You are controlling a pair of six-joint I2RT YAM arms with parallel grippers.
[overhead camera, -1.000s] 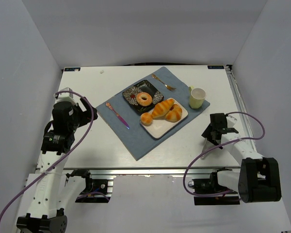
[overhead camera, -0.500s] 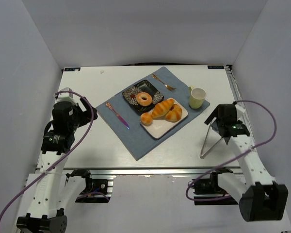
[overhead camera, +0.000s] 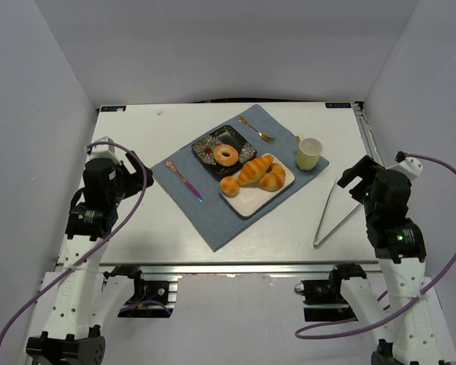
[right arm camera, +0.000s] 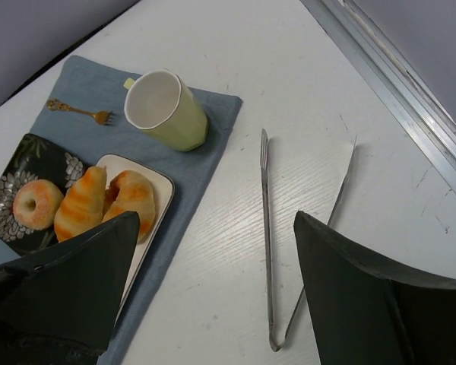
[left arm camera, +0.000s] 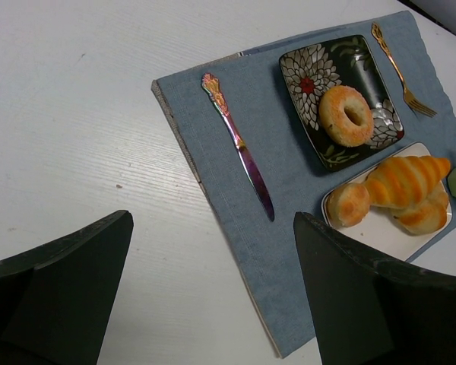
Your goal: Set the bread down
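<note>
The right gripper has lifted off the tongs, dropped right of the mat. The ring bread rests on the mat's dark plate. Left wrist: left gripper wide, empty. Right wrist: jaws wide, empty.

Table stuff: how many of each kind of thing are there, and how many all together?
Ring bread: 1
Long rolls: 2
Round bun: 1
Plates: 2
Fork: 1
Knife: 1
Cup: 1
Tongs: 1
Placemat: 1
Total: 11
</note>
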